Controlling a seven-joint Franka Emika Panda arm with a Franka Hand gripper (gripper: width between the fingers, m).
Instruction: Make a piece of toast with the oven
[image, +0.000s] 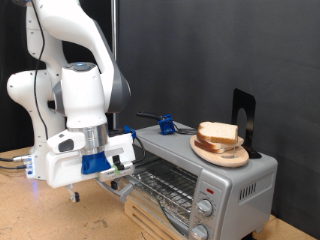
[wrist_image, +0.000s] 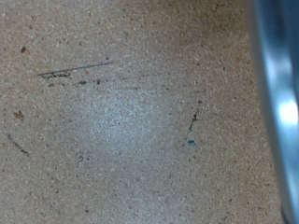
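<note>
The table (image: 40, 215) is a bare particle-board surface that carries the whole setup. The arm (image: 75, 60) stands at the exterior view's left, bent down so that its hand hangs low above the board, just beside the oven's open front. The oven (image: 235, 185) sits at the exterior view's right with its door (image: 150, 215) folded down and the wire rack (image: 165, 183) exposed and bare. The wooden plate (image: 222, 153) rests on the oven's roof, and two stacked slices of bread lie on that plate, well apart from the hand. The gripper (image: 74, 192) holds nothing visible; its fingers are wide open, and the wrist view shows only board and a metal edge (wrist_image: 278, 103). Judged progress: door opened, bread not yet loaded
</note>
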